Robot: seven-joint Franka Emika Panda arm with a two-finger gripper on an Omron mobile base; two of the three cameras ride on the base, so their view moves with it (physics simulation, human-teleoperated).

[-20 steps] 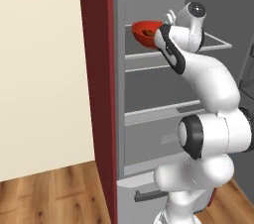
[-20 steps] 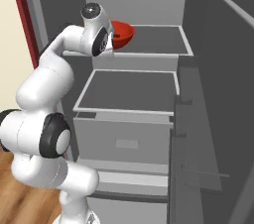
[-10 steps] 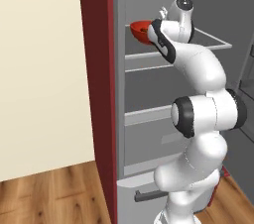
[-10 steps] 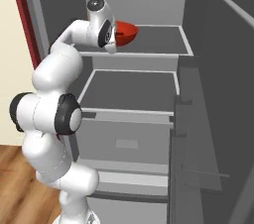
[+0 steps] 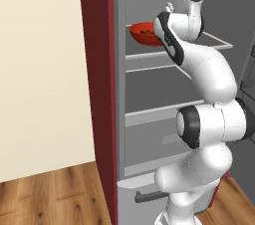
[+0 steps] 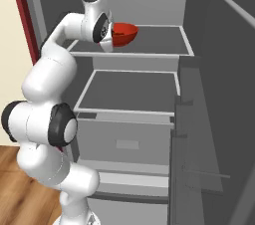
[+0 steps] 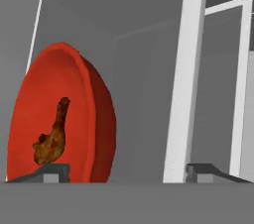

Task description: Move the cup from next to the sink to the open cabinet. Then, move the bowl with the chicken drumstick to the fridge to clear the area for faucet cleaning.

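The red bowl [image 5: 143, 34] with the brown chicken drumstick [image 7: 52, 136] rests on the fridge's top shelf [image 6: 164, 45], near its left front corner. In the hand view the bowl [image 7: 64, 114] appears tipped on its side because the hand is rolled. My gripper [image 7: 131, 171] is open right at the bowl, fingers spread wide. The left fingertip [image 7: 55, 171] overlaps the bowl's lower edge and the right fingertip [image 7: 206, 171] stands well clear of it. From the right base view, the hand [image 6: 105, 32] sits against the bowl's [image 6: 125, 33] left side.
The fridge interior has a second shelf [image 5: 159, 112] lower down and a drawer [image 6: 129, 92] below. The open fridge door [image 6: 219, 79] stands at the right. A dark red panel [image 5: 97, 94] and a cream wall [image 5: 40, 69] border the fridge on the left.
The bowl has been set down level on the top shelf. The arm's upper joints have risen and folded closer to the fridge, and the elbow has shifted.
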